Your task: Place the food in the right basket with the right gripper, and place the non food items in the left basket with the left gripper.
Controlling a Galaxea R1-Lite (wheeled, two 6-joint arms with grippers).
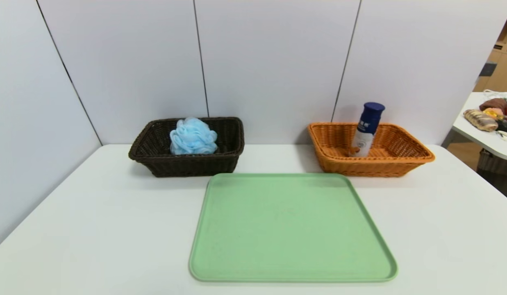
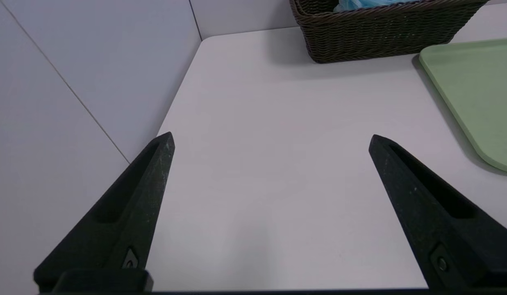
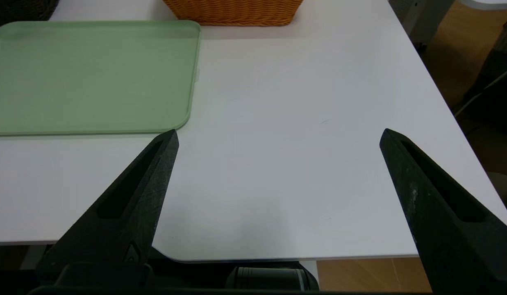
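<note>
My left gripper and right gripper both gape wide, holding nothing, above the table. The blue sponge sits in the dark basket at eleven o'clock from the tray; the bottle leans in the orange basket at one o'clock.

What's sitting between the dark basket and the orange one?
Nothing: bare white table separates the dark basket and orange basket, head view. The green tray lies nearer.

Head overview; wrist views sharing tray
</note>
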